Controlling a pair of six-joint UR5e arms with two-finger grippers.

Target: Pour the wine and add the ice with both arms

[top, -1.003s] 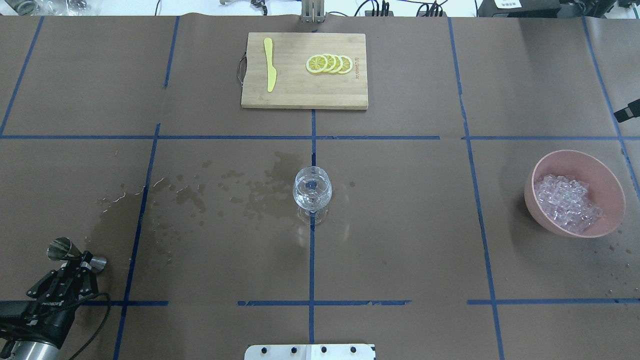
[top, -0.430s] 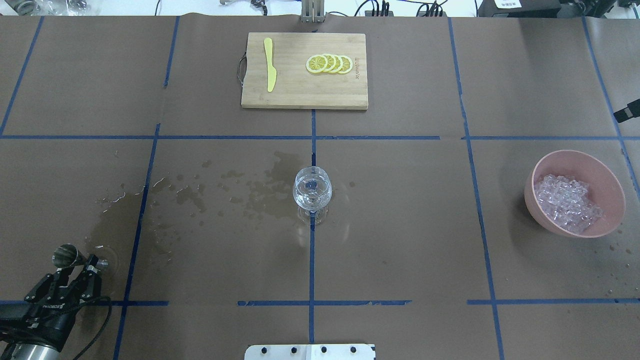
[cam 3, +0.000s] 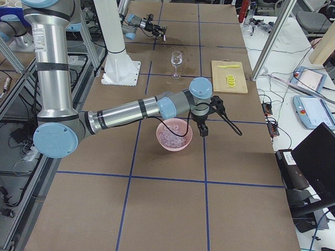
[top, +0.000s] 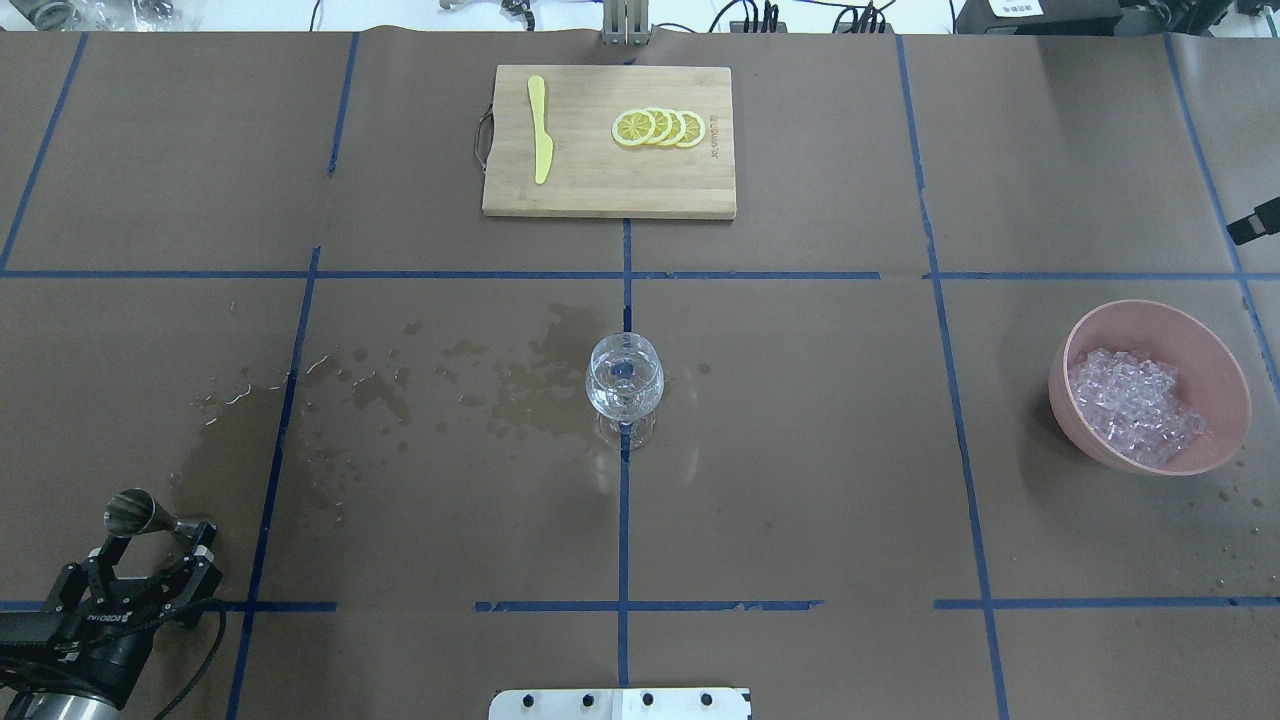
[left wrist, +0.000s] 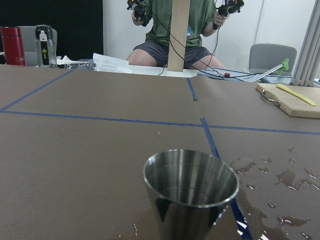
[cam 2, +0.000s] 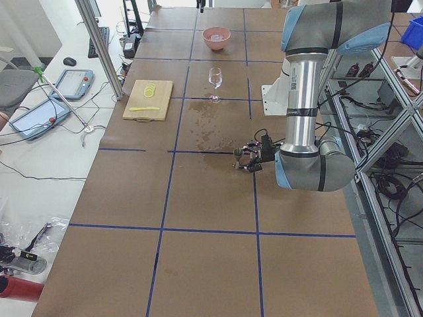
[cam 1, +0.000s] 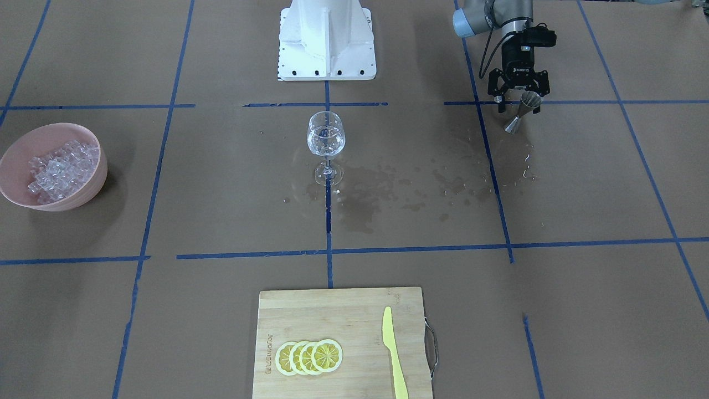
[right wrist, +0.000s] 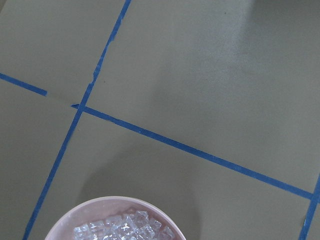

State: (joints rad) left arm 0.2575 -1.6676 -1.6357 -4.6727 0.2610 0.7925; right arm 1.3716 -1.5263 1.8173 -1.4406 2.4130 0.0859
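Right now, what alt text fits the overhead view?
A wine glass holding clear liquid stands mid-table beside wet patches. The left pincer is at a steel jigger near-left; a pink bowl of ice sits right, a cutting board beyond.

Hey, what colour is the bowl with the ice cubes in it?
The bowl is plain pale pink, inside and out. It shows best in the overhead exterior view.

Silver-grey arms (cam 3: 51,68) bear pale-blue caps (cam 1: 461,23) and black claws (cam 1: 519,101).
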